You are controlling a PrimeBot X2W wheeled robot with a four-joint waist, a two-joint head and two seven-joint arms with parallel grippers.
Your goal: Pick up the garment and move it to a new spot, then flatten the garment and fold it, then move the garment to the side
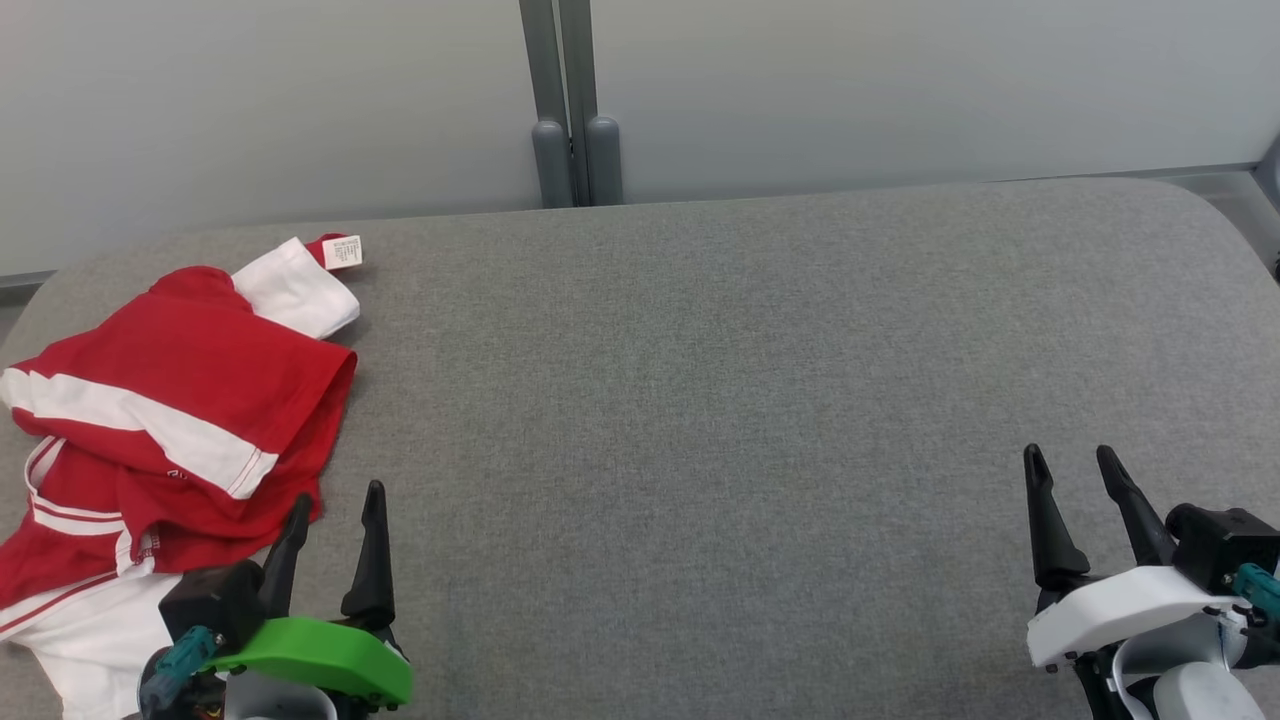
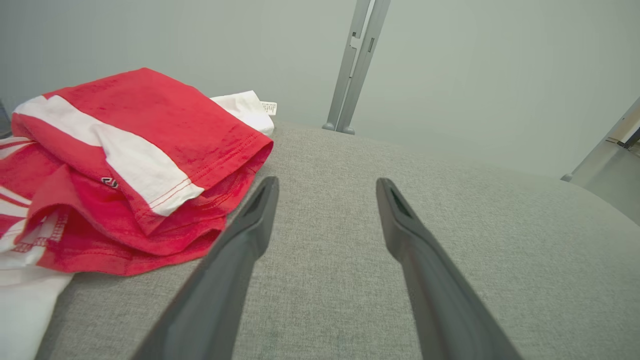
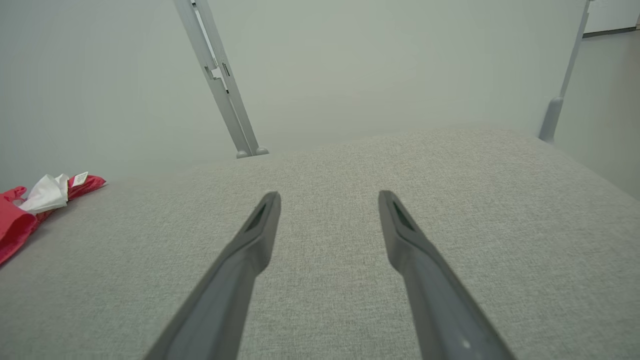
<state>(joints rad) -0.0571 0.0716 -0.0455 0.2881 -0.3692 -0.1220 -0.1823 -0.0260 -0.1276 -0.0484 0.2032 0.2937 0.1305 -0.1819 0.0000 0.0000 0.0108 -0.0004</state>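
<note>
- Left gripper (image 1: 338, 492): green mount, two long dark tapered fingers spread apart, nothing between them. One fingertip sits just beside the garment's hem.
- Right gripper (image 1: 1068, 452): white mount, fingers likewise parted and empty, well apart from the garment.
- Garment (image 1: 180, 370): red knit shirt with white bands and stitched hems, crumpled in loose folds at the surface's left end. White care label (image 1: 342, 252) at its far edge.
- Surface (image 1: 700, 400): grey woven upholstery, rounded corners.
- Behind: pale matte wall panels, grey metal post (image 1: 575, 100).
</note>
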